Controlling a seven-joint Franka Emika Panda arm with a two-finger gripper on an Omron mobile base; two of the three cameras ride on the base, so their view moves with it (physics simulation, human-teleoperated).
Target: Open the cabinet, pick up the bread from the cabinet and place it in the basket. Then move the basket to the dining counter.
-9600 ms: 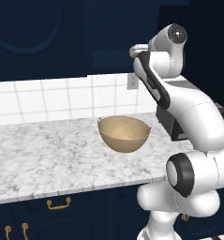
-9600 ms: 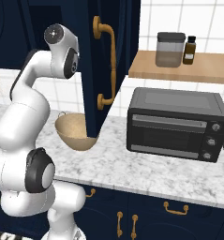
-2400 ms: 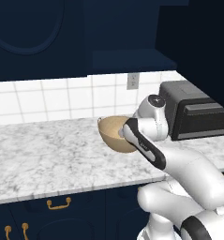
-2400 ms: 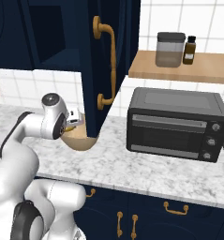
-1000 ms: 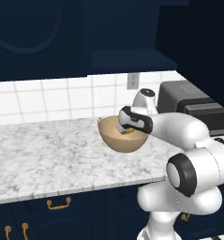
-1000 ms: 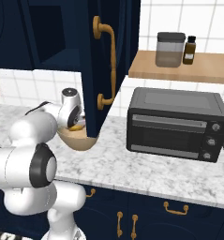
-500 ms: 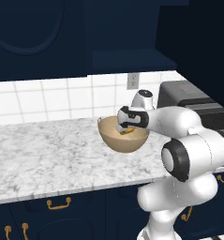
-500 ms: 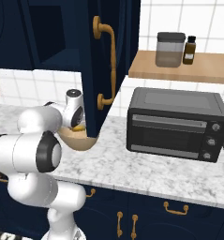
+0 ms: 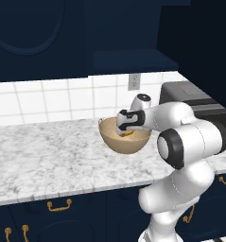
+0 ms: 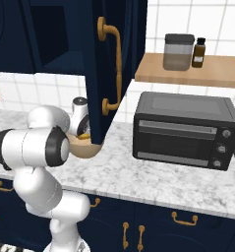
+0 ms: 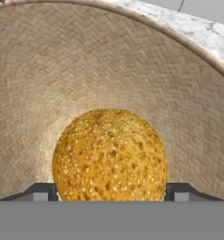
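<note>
The basket (image 9: 125,139) sits on the marble counter (image 9: 48,158), a tan, bowl-shaped thing with a thin rim, and the hand view shows its inner wall as a fine herringbone weave curving up all round. Inside it is the bread (image 11: 110,155), a round golden-orange bun with a pitted, seed-speckled crust, low in the bowl near the bottom of the weave. The gripper (image 11: 110,191) reaches down into the basket from its right side, and its two dark fingertips (image 11: 42,192) stand just outside the bun, one on each flank (they look to be touching the crust, but whether they are pressing it or merely beside it cannot be told from here). In the left base view a sliver of orange (image 9: 127,134) shows under the hand, within the rim. The cabinet (image 10: 97,69) door hangs open in the right base view, dark navy with a long curved brass handle (image 10: 114,69), and its lower edge hides part of the basket (image 10: 84,147). To the right of that door stands a black toaster oven (image 10: 185,129) with a glass front and three knobs, on the same grey-veined white stone. Above it a pale wooden shelf (image 10: 188,70) carries a grey-lidded jar (image 10: 178,51) and a small brown bottle (image 10: 199,52). White square tiles (image 9: 53,97) back the counter.
</note>
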